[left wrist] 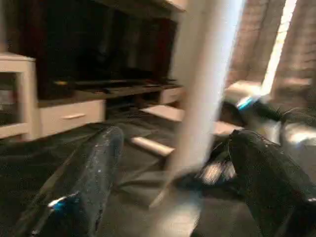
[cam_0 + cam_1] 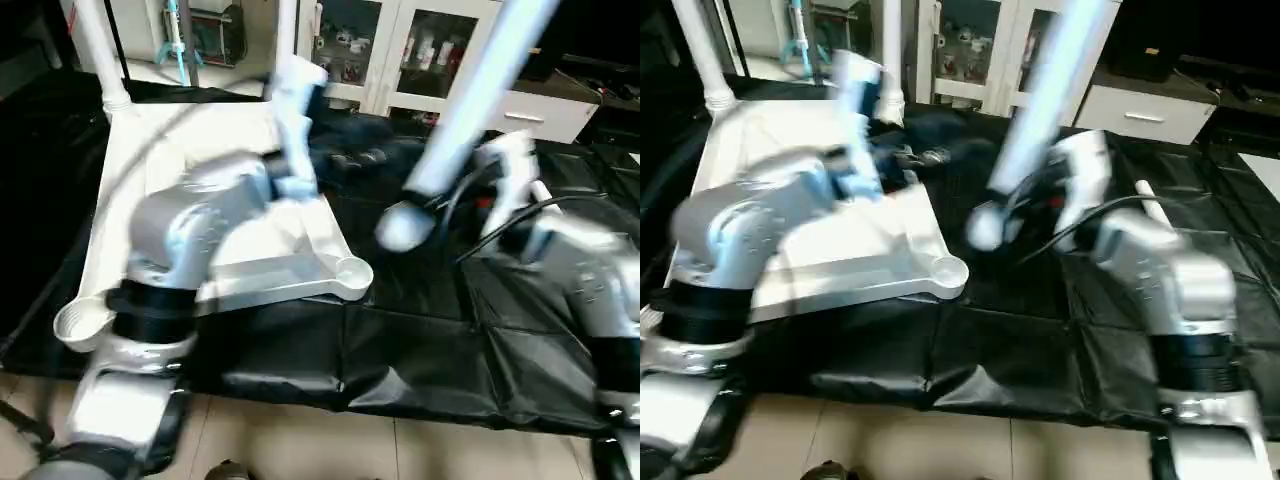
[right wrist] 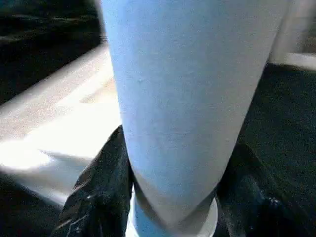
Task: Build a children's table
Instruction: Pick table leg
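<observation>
The children's table top (image 2: 250, 265) lies upside down on the black cloth, ribs up, with an empty round corner socket (image 2: 352, 270) at its near right. Two white legs (image 2: 100, 50) (image 2: 285, 30) stand in its far corners. My right gripper (image 2: 445, 200) is shut on a third leg (image 2: 470, 100), tilted, with its rounded end (image 2: 400, 228) well above the cloth to the right of the top. Its black fingers (image 3: 103, 187) press that leg (image 3: 187, 98) from both sides. My left gripper (image 2: 345, 160) hovers past the top's right edge, fingers (image 1: 94, 168) wide apart around nothing.
Another white tube (image 1: 150, 146) lies on the black cloth (image 2: 420, 340) behind the held leg. Glass-door cabinets (image 2: 400, 50) and a white drawer unit (image 2: 540, 110) stand beyond the work table. The cloth's front edge hangs over a tiled floor (image 2: 300, 450).
</observation>
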{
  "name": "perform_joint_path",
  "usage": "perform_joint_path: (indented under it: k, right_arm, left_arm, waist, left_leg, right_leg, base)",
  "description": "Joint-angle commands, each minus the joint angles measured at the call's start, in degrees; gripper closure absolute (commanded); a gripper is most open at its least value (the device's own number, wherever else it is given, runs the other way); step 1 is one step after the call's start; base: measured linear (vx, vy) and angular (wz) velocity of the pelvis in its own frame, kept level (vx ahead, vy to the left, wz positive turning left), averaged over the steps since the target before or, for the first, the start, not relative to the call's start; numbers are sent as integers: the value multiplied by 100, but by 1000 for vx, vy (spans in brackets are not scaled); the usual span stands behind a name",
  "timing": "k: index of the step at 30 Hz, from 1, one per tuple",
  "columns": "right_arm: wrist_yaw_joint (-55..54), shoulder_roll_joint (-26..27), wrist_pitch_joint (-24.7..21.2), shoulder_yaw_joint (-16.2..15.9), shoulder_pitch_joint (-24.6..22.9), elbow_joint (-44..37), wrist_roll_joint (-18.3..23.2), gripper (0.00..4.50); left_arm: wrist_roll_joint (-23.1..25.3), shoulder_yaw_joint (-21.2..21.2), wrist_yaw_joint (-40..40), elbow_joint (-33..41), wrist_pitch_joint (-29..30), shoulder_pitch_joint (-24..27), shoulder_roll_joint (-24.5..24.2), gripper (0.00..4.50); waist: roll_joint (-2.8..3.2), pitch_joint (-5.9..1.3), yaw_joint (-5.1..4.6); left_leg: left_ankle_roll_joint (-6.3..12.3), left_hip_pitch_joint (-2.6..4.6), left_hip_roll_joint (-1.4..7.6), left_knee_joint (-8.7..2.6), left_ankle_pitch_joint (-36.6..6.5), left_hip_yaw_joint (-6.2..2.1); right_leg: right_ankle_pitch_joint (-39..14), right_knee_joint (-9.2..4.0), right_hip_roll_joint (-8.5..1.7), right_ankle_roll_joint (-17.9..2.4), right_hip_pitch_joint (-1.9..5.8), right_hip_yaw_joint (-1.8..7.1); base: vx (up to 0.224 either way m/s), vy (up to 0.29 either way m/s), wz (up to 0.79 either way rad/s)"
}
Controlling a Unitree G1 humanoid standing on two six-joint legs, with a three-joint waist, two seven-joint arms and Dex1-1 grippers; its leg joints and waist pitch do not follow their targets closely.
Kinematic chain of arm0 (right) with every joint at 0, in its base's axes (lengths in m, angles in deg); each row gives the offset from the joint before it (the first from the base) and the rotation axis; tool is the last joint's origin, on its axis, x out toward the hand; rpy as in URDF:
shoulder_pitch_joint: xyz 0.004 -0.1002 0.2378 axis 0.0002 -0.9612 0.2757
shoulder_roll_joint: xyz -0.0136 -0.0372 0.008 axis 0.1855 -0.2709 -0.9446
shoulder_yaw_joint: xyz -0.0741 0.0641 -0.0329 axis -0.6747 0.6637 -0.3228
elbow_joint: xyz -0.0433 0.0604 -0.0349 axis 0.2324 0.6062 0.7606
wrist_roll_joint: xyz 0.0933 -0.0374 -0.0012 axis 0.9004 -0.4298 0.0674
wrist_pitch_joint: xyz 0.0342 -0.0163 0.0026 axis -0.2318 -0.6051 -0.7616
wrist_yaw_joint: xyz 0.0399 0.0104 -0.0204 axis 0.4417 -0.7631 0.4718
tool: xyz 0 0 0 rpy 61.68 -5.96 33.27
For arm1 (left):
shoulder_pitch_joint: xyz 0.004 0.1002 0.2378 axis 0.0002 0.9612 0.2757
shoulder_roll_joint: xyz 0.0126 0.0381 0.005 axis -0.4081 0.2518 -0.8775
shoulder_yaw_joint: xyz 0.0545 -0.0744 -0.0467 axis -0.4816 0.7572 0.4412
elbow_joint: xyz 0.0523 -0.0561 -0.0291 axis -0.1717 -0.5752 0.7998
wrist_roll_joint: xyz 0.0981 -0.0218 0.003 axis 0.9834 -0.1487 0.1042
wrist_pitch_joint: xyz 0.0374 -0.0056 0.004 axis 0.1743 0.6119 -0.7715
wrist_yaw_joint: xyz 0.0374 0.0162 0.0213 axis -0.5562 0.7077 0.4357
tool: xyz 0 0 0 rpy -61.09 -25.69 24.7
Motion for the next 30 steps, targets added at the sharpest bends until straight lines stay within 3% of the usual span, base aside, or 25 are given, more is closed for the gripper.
perform_joint_path:
  k: [1,3,4,5,7,9,11,14,18,19,20,21,26,30]
  right_arm:
    - [-245,-64,229,101,-130,71,-289,260]
    - [-246,-33,390,17,-355,-53,-403,260]
    - [-223,-5,427,-69,-515,-170,-452,260]
    - [-223,-5,427,-69,-515,-170,-452,260]
    - [-208,47,439,-124,-637,-269,-456,260]
    - [-150,219,222,-307,-887,-577,-279,260]
    - [-139,239,177,-341,-927,-630,-237,260]
    - [0,274,129,-455,-1042,-780,-139,260]
    - [140,320,-8,-541,-1137,-959,-17,260]
    - [228,324,-40,-587,-1183,-1046,21,260]
    - [300,319,-75,-627,-1233,-1129,50,260]
    - [337,314,-88,-646,-1260,-1169,60,260]
    - [372,294,-125,-703,-1329,-1241,68,260]
    - [368,272,-144,-698,-1312,-1242,97,260]
  left_arm:
    - [486,-472,-443,-181,-502,247,-277,44]
    - [857,-988,-794,-332,-788,514,-596,44]
    - [1144,-1430,-1060,-473,-965,687,-829,44]
    - [1144,-1430,-1060,-473,-965,687,-829,44]
    - [1360,-1782,-1244,-630,-1075,814,-983,44]
    - [1610,-2265,-1578,-1254,-1179,948,-1092,44]
    - [1647,-2320,-1628,-1352,-1202,961,-1100,44]
    - [1967,-2343,-1592,-1827,-1640,914,-1000,44]
    - [2221,-2366,-1615,-2394,-2062,763,-934,44]
    - [2293,-2367,-1584,-2651,-2197,667,-908,44]
    - [2325,-2354,-1510,-2920,-2330,553,-881,44]
    - [2336,-2346,-1471,-3060,-2401,491,-867,44]
    - [2351,-2317,-1487,-3373,-2565,359,-888,59]
    - [2362,-2162,-1654,-3470,-2667,371,-920,87]
  waist:
    - [52,-465,-30]
    - [104,-456,-20]
    - [86,-448,-48]
    - [105,-466,-48]
    - [122,-475,-56]
    - [130,-446,-74]
    - [141,-447,-79]
    - [110,-445,-102]
    - [114,-438,-105]
    - [75,-431,-106]
    - [91,-431,-91]
    - [62,-427,-78]
    - [47,-424,-86]
    - [57,-428,-86]
  left_leg:
    - [-263,85,181,-390,-584,-92]
    - [-202,106,203,-414,-665,-108]
    - [-203,93,196,-415,-676,-97]
    - [-191,102,199,-418,-647,-104]
    - [-194,90,201,-414,-621,-104]
    - [-186,78,197,-431,-748,-103]
    - [-204,89,202,-441,-882,-110]
    - [-247,90,221,-442,-1002,-114]
    - [-225,96,229,-450,-1081,-124]
    - [-180,93,222,-447,-1068,-113]
    - [-190,101,222,-443,-1072,-112]
    - [-170,94,224,-445,-1078,-114]
    - [-203,75,236,-453,-1106,-132]
    - [-188,79,237,-448,-1025,-124]
  right_leg:
    - [-796,-353,-280,-953,327,255]
    - [-892,-387,-289,-843,294,256]
    - [-861,-375,-272,-833,297,262]
    - [-784,-361,-276,-824,300,264]
    - [-651,-337,-288,-964,302,265]
    - [-749,-357,-289,-971,300,273]
    - [-897,-369,-300,-962,297,275]
    - [-1025,-383,-325,-1011,298,278]
    - [-1240,-402,-343,-933,287,282]
    - [-1234,-432,-333,-925,275,285]
    - [-1250,-419,-342,-931,270,286]
    - [-1327,-428,-350,-909,272,284]
    - [-1542,-440,-380,-825,271,281]
    - [-1362,-419,-376,-924,264,283]
  base:
    - [0,0,0]
    - [0,0,0]
    - [0,0,0]
    - [0,0,0]
    - [0,0,0]
    - [0,0,0]
    - [0,0,0]
    - [0,0,0]
    - [0,0,0]
    - [0,0,0]
    - [0,0,0]
    - [0,0,0]
    - [0,0,0]
    - [0,0,0]
